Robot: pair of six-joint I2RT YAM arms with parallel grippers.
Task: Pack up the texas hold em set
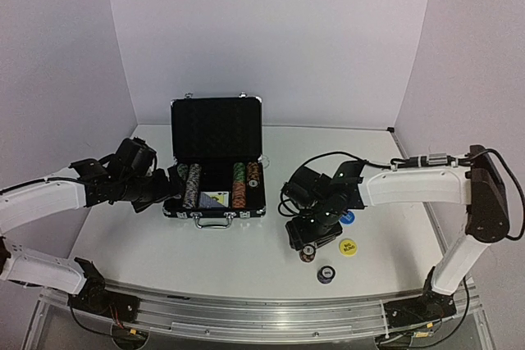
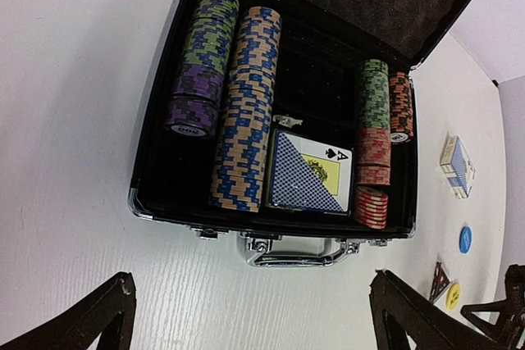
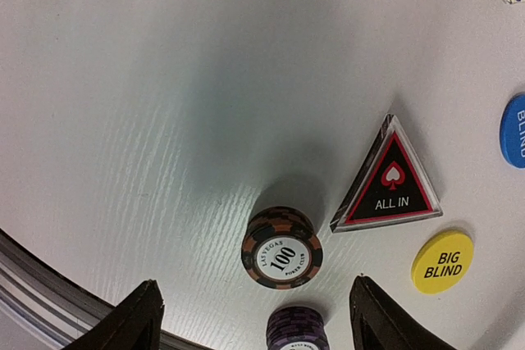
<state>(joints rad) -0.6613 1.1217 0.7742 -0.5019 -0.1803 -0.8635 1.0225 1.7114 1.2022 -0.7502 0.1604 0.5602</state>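
The black silver-trimmed case (image 1: 187, 211) stands open left of the table's middle, with rows of striped chips (image 2: 246, 112) and a blue card deck (image 2: 310, 171) inside. My left gripper (image 1: 170, 189) is open and empty at the case's left front; in its wrist view the gripper (image 2: 250, 325) hangs before the handle (image 2: 295, 247). My right gripper (image 3: 254, 325) is open and empty over a brown 100 chip stack (image 3: 281, 247). A purple chip stack (image 3: 297, 329), the black triangular marker (image 3: 388, 182), the yellow button (image 3: 443, 261) and the blue button (image 3: 515, 130) lie close by.
A second blue card deck (image 2: 456, 165) lies on the table right of the case. In the top view the brown stack (image 1: 308, 253), purple stack (image 1: 326, 274) and yellow button sit near the table's front edge rail (image 1: 262, 309), with the blue button farther back.
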